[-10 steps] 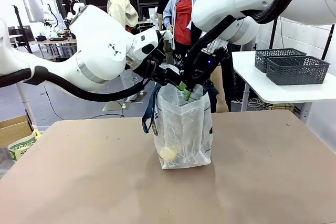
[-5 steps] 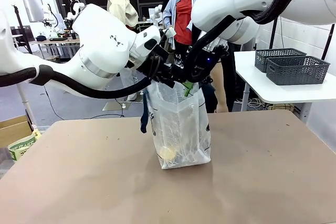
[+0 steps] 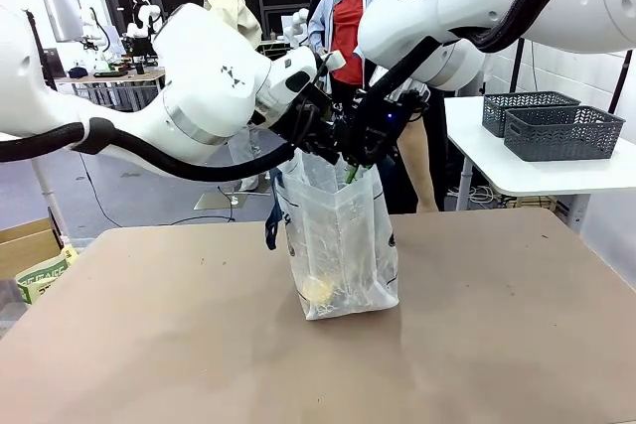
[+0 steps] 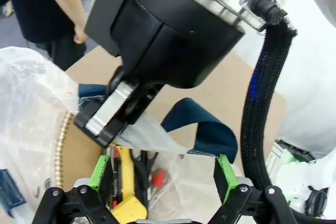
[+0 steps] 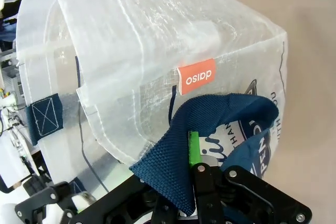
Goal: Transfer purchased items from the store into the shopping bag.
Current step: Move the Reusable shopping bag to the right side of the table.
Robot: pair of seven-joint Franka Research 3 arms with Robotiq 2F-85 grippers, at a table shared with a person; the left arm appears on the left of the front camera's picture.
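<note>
The shopping bag (image 3: 340, 245) stands upright mid-table, clear plastic with navy straps. My right gripper (image 3: 355, 154) is at its top rim, shut on a navy strap handle (image 5: 210, 124) and the bag's edge. My left gripper (image 3: 320, 136) hovers just left of it over the bag's mouth. In the left wrist view my left gripper (image 4: 164, 174) is open, green pads wide apart, looking down past the other gripper's black body (image 4: 157, 35) into the bag. A yellow and black item (image 4: 124, 187) and a red one (image 4: 159, 178) lie inside. A pale yellow round item (image 3: 318, 290) rests at the bottom.
Two dark grey openwork baskets (image 3: 561, 131) sit on a white side table at the right; whether either is the store I cannot tell. A person in a red top (image 3: 348, 32) stands beyond the far edge. An orange tag (image 5: 196, 77) is sewn on the bag's outside, below the rim.
Both grippers have shifted a little sideways at the bag's top. The bag now leans slightly less to the right.
</note>
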